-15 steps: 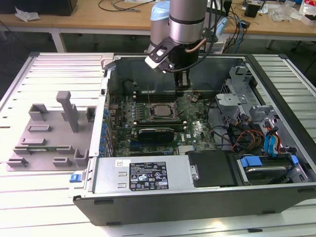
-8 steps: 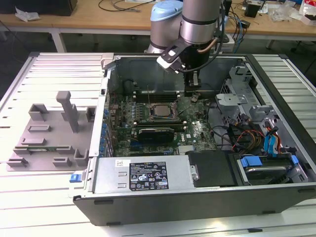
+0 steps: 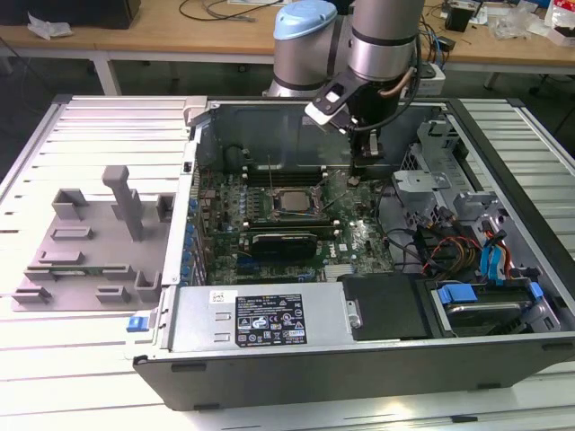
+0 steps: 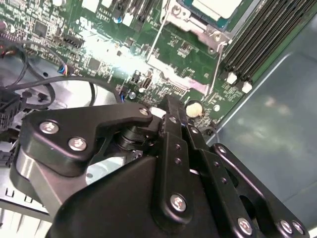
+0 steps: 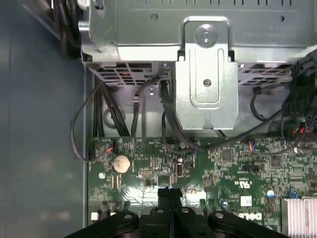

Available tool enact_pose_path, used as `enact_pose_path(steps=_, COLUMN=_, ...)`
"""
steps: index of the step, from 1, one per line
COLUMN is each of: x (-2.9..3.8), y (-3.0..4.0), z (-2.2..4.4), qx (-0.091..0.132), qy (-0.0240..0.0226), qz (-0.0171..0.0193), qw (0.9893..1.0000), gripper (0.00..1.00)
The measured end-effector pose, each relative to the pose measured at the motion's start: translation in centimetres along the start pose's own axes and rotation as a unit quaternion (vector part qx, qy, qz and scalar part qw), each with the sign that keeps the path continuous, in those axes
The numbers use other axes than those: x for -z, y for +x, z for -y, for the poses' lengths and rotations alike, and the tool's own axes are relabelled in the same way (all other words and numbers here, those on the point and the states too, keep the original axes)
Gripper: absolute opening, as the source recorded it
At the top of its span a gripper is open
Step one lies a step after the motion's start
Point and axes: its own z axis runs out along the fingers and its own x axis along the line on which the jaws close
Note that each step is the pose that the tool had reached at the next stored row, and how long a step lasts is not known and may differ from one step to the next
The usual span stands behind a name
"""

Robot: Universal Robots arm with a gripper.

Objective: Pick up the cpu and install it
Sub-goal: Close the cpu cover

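The cpu (image 3: pixel 290 201), a flat square with a shiny silver top, lies inside the black-framed socket on the green motherboard (image 3: pixel 359 238) of the open computer case. In the second wrist view the cpu (image 4: pixel 218 7) sits in the socket with thin metal levers beside it. My gripper (image 3: pixel 364 166) hangs over the board on the exterior view's right of the socket, apart from the cpu. In both wrist views its black fingers (image 5: pixel 170 194) are pressed together, with nothing between them. The gripper (image 4: pixel 171 106) points down at the board near a round coin battery (image 5: pixel 121 162).
Long black memory slots (image 4: pixel 262 39) run beside the socket. A metal drive cage (image 5: pixel 205 74) and black cables (image 5: pixel 106 111) stand on the exterior view's right of the gripper. The case wall (image 3: pixel 193 171) borders the board; a grey moulded tray (image 3: pixel 90 242) lies outside it.
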Motion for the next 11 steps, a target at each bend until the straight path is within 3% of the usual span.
enact_pose_path(steps=7, x=-1.98, y=-0.02, z=0.08, qx=0.000, qy=0.0000, qz=-0.0001, qw=1.0000, gripper=0.11)
enact_pose_path(steps=11, x=-2.07, y=-0.02, z=0.09, qx=0.000, qy=0.0000, qz=0.0000, qw=1.0000, gripper=0.11)
